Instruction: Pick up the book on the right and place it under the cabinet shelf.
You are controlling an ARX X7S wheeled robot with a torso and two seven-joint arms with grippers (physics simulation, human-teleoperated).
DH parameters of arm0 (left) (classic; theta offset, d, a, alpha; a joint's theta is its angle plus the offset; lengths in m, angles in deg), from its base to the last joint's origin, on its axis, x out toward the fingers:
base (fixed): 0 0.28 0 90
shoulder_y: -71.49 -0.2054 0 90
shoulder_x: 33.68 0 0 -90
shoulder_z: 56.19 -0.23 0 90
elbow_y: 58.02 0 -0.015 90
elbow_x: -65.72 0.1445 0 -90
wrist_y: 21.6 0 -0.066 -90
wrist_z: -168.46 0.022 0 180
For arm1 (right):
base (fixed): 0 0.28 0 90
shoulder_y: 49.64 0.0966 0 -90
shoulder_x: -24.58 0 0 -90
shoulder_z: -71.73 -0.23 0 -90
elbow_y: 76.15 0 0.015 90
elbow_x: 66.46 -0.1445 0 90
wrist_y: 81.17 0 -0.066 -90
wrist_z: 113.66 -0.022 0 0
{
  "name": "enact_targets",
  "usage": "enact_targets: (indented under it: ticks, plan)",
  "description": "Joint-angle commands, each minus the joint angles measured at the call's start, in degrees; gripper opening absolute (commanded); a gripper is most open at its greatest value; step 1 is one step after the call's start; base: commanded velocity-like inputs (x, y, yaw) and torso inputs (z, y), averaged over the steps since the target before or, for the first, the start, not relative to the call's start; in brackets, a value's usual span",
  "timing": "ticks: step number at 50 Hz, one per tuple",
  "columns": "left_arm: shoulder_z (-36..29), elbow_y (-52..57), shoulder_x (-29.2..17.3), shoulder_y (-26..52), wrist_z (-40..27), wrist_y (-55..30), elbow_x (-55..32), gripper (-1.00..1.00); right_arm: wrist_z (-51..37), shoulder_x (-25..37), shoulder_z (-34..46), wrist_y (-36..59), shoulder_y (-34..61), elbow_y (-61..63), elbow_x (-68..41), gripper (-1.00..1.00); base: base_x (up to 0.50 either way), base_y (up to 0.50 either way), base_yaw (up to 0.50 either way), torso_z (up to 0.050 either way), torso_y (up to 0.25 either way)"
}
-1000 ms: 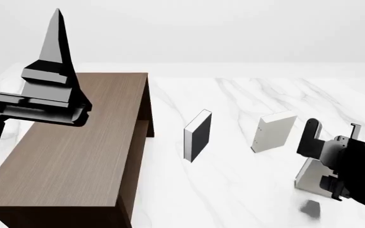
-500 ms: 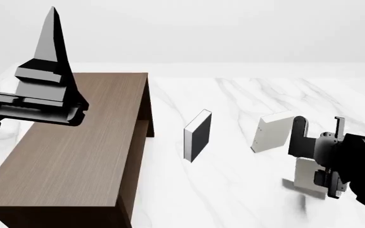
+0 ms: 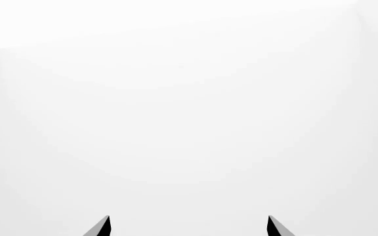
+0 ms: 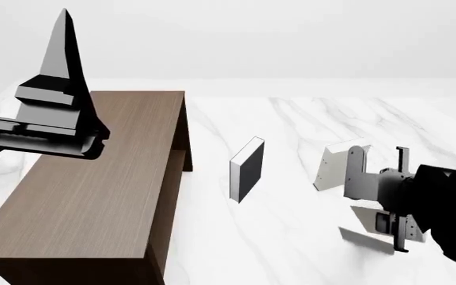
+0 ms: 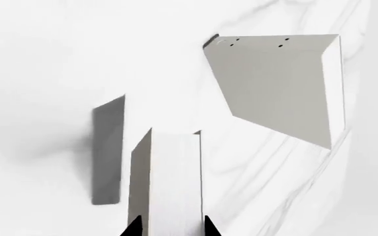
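The cabinet [image 4: 93,184] stands at the left of the white marble table [image 4: 307,119] in the head view, a tall dark-brown wood-grain box seen from above. Its open front faces right, and only a sliver of the cabinet shelf [image 4: 182,155] shows at that edge; what lies inside cannot be seen.

The right tool [image 5: 170,227] is clamped on the book [image 5: 169,182]. In the right wrist view its two dark fingertips [image 5: 134,228] press on either side of the pale hardback, with the book filling the gap between them. In the head view the book [image 4: 368,228] sits at the lower right, held off the table and tilted, a shadow lying on the marble beneath it. Its long axis runs crosswise to the fingers, up the right wrist picture.

Just beyond it stands the other pale book [image 4: 332,166], upright on the table, near the held one. A black-covered book [image 4: 247,169] with white page edges stands upright between the cabinet and the pale books, well apart from both.

The left tool [image 3: 188,227] is raised over the cabinet, fingers apart, holding nothing and facing a blank white background.
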Motion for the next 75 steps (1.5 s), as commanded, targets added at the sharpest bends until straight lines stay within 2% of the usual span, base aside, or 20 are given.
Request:
enact_targets:
  ticks: [1, 37, 75]
  plan:
    - [0.79, -0.01, 0.89, 0.24, -0.14, -1.03, -0.65, 1.00, 2.97, 1.78, 1.08, 2.78, -2.00, 5.47, -4.14, -1.00, 0.00, 0.00, 0.00, -0.010, 0.000]
    - [3.41, -0.09, 3.61, 0.59, -0.42, -4.33, -2.24, 1.00, 1.61, 6.07, -0.06, 7.22, -1.31, 15.95, -5.25, -1.00, 0.00, 0.00, 0.00, 0.000, 0.000]
    - [3.78, -0.77, 3.83, 2.84, -2.89, -5.03, -5.88, 1.00, 4.21, 12.22, -2.32, 13.19, 6.45, 26.70, -4.00, -1.00, 0.00, 0.00, 0.00, 0.000, 0.000]
